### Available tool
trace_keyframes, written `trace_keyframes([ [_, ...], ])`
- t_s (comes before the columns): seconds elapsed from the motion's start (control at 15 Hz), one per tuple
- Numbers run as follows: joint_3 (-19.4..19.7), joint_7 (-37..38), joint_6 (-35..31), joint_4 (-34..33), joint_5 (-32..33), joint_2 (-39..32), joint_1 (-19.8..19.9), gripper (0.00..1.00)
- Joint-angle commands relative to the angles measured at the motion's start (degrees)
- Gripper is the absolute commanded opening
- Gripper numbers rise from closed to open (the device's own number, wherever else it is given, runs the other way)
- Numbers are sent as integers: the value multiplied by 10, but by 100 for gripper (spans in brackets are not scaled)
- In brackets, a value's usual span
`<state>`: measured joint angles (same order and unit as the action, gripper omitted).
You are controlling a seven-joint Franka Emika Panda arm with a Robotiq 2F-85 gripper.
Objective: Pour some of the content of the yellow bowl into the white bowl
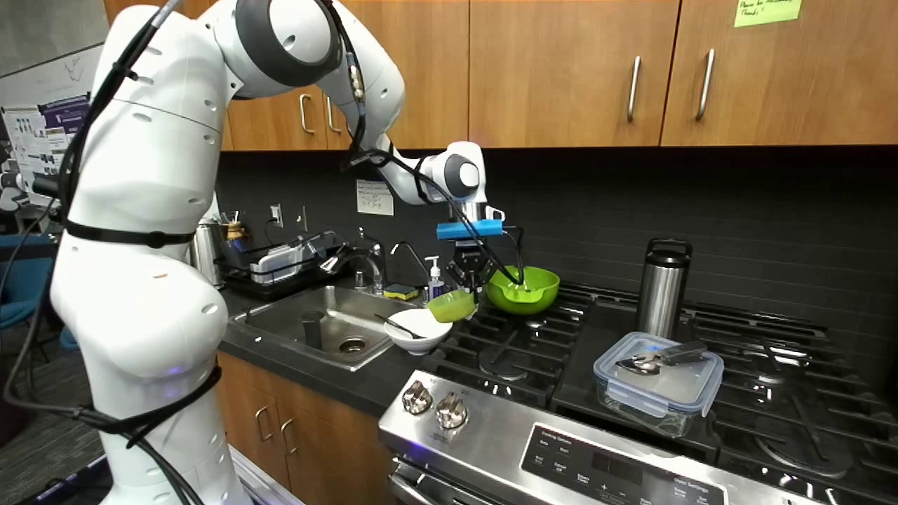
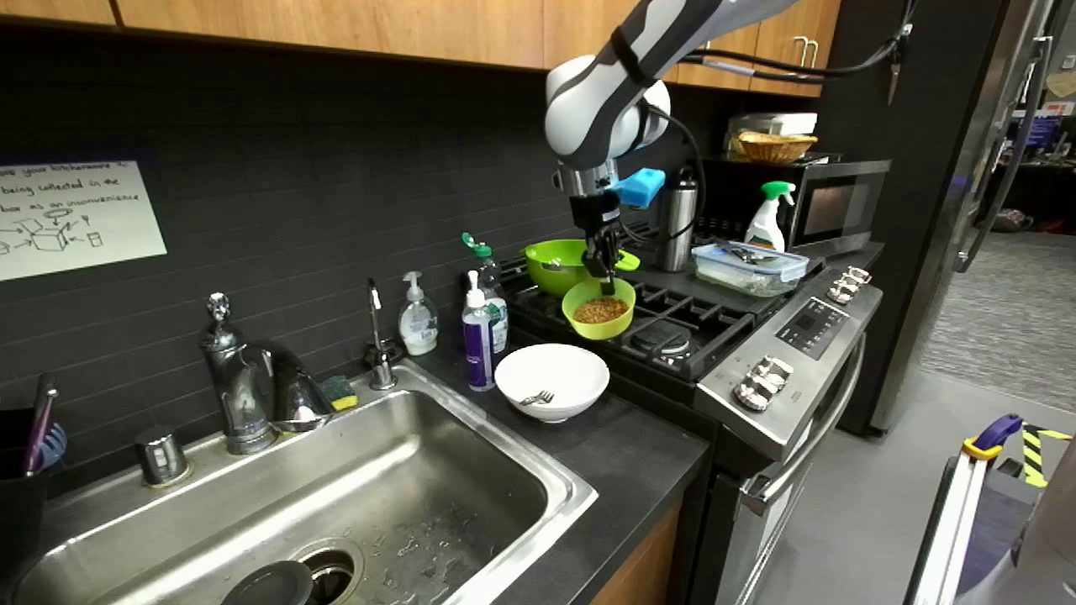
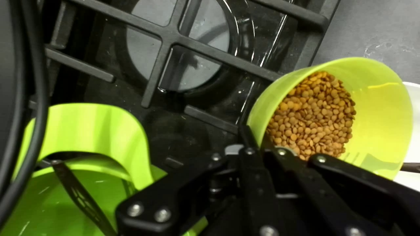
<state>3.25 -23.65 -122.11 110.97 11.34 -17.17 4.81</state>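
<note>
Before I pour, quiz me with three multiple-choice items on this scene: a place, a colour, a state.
1. Where is the white bowl?
A. Counter, between sink and stove
B. In the sink
C. On the microwave

2. The larger bowl on the stove is:
A. Red
B. Blue
C. Green

3. The yellow bowl is:
A. Upside down
B. Held, seeds inside
C. Held, empty

1 A: an exterior view shows its base there.
2 C: green in both exterior views.
3 B: wrist view shows seeds inside, gripper on its rim.
</note>
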Motion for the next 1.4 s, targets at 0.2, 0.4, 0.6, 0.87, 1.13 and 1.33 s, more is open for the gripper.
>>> trace_keyframes([
  [0.2, -3, 23, 24, -10, 36, -1, -10, 1],
  [0.4, -4, 28, 28, -9, 45, 0, -15, 1],
  [0.6, -4, 34, 32, -9, 54, 1, -19, 1],
  [0.87, -5, 46, 38, -8, 72, 2, -26, 1],
  [1.13, -6, 57, 46, -8, 99, 2, -34, 1],
  [1.33, -8, 62, 53, -7, 110, 2, -38, 1],
])
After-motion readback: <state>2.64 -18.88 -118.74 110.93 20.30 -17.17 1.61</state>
